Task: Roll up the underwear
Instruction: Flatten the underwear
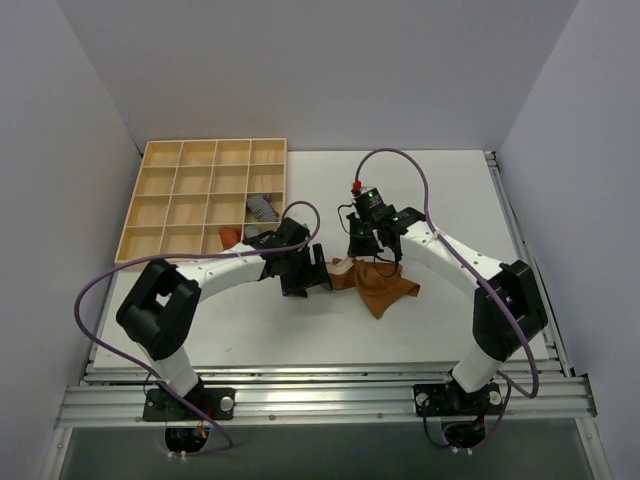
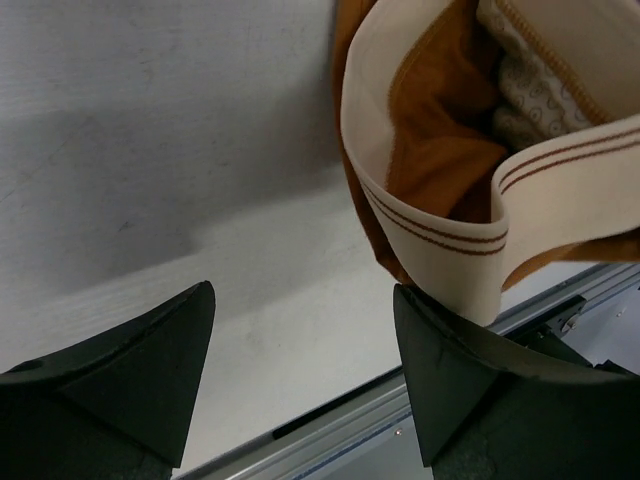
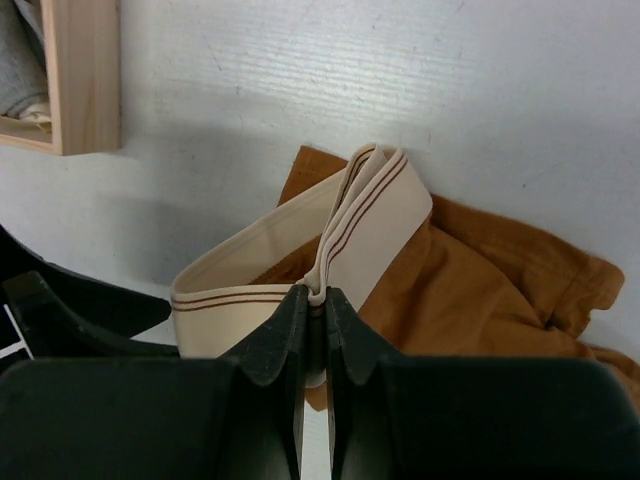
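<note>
The caramel-brown underwear (image 1: 382,285) lies crumpled on the white table between my two arms. Its pale beige band (image 3: 300,235) with thin brown stripes is lifted into a loop. My right gripper (image 3: 316,300) is shut on a fold of that band and holds it above the brown fabric (image 3: 480,290). In the top view the right gripper (image 1: 360,248) is over the garment's left end. My left gripper (image 2: 305,330) is open and empty just left of the garment; the band (image 2: 440,235) hangs against its right fingertip (image 2: 425,320). In the top view the left gripper (image 1: 318,278) is beside the band.
A wooden compartment tray (image 1: 160,200) stands at the back left, with a grey rolled cloth (image 1: 262,208) and a redder orange cloth (image 1: 230,237) in its near compartments. Its corner (image 3: 85,80) shows in the right wrist view. The table's front rail (image 2: 440,400) is well in front of the left gripper.
</note>
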`<control>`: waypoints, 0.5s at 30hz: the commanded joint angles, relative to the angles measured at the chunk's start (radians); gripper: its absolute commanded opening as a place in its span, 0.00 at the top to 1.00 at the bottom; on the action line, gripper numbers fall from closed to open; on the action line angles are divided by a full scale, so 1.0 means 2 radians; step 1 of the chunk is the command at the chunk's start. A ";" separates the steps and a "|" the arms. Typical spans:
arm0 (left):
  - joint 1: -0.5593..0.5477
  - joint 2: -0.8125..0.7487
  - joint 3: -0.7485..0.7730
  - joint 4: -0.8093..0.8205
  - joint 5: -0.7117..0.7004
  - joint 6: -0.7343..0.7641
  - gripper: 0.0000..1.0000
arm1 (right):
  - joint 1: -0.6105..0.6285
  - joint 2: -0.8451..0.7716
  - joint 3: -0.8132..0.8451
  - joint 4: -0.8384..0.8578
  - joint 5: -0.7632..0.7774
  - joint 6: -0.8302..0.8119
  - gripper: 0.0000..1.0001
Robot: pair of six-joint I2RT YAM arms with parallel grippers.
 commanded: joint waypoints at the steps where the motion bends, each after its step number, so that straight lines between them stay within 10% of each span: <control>1: -0.003 0.016 0.021 0.078 0.006 -0.026 0.20 | -0.003 -0.002 -0.017 -0.013 -0.010 0.011 1.00; 15: 0.007 -0.030 -0.032 0.128 -0.003 -0.022 0.10 | -0.004 0.034 -0.025 0.010 -0.030 0.001 1.00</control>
